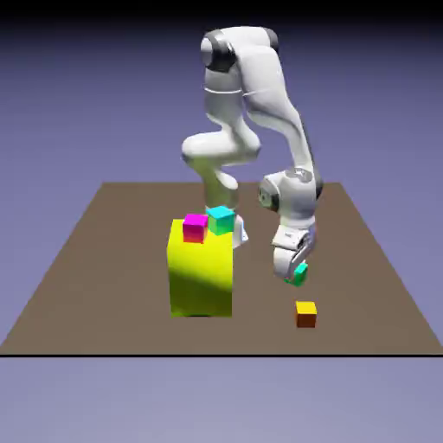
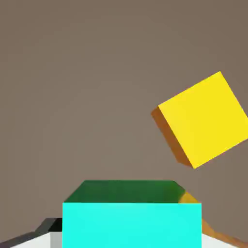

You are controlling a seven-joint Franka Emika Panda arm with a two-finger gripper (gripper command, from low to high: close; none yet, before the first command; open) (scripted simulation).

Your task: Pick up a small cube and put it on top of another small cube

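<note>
Exterior view. White arm, bent over the brown table [image 1: 104, 260], wrist pointing down. Gripper [image 1: 298, 275] clenched on the small cube [image 1: 300, 274], teal-green, which is held clear of the table, above and slightly to the exterior view's left of the orange cube [image 1: 305, 313]. The orange cube sits alone on the table near its front edge. Toward the exterior view's left stands a tall yellow block [image 1: 202, 272] with two small cubes on its top face — a magenta cube [image 1: 195, 227] and a cyan-topped teal cube [image 1: 221, 219], side by side and apparently touching.

Hand view. The held cube fills the lower middle, bright cyan on the face toward the camera, dark green on the face above; it hides the finger tips. Up and to the right, the orange cube [image 2: 203, 121] shows a yellow-lit top and an orange side, lying at an angle to the held cube. Bare table elsewhere.

Risks, as a judgement. The two cubes are small and turned relative to each other — a descent not centred over the orange cube could leave the teal-green one overhanging and tipping off on release. Lowering too far could push the orange cube sideways. A thin grip could let the cube slip or twist in transit.
</note>
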